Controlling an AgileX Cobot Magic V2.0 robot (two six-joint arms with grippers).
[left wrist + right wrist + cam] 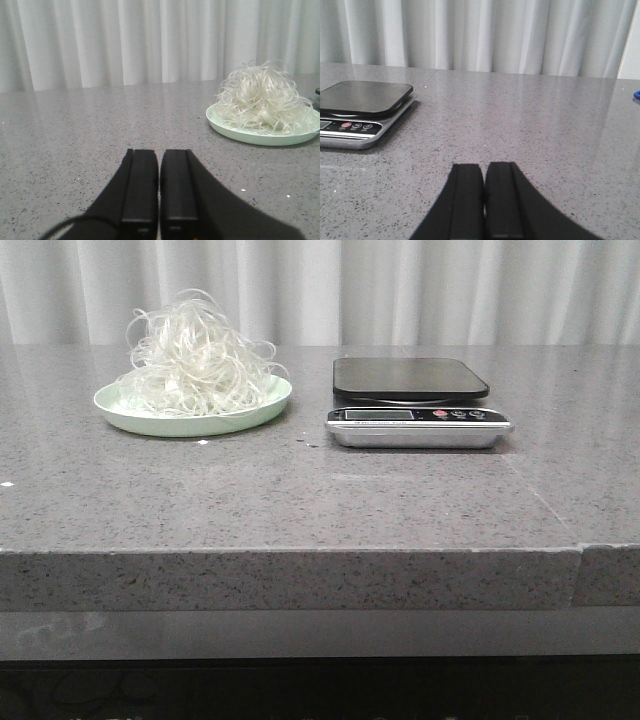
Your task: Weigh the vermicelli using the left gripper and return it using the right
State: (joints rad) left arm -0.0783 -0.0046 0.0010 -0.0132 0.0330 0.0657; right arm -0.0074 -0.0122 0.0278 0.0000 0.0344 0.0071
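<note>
On the grey tabletop (300, 500), the vermicelli (195, 365) sits heaped in a pale green plate (130, 412), at nine o'clock from the scale (415, 400), apart from it. Left gripper (159, 192) and right gripper (484, 197) hover with jaws clenched, empty.

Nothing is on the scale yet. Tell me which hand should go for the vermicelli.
Left. The vermicelli sits on the plate on the robot's left side, ahead of the left hand. The right hand faces bare tabletop, right of the scale.
</note>
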